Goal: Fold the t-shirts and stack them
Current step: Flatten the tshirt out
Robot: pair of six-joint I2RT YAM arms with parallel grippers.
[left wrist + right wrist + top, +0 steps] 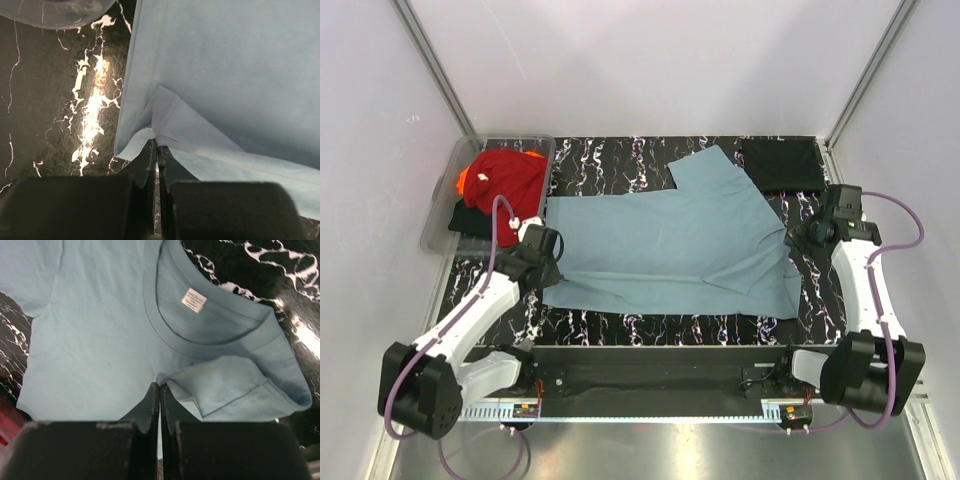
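Left claw (157, 148): jaws closed, pinching hem corner of teal t-shirt (670, 240). Shirt spreads flat rightward from it to right claw (159, 386), also closed, nipping shoulder beside collar. Black t-shirt (780, 163), folded, lies just beyond right claw.

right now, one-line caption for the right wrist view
Right gripper shut on the teal shirt beside its collar, sleeve folded over, marbled table beneath
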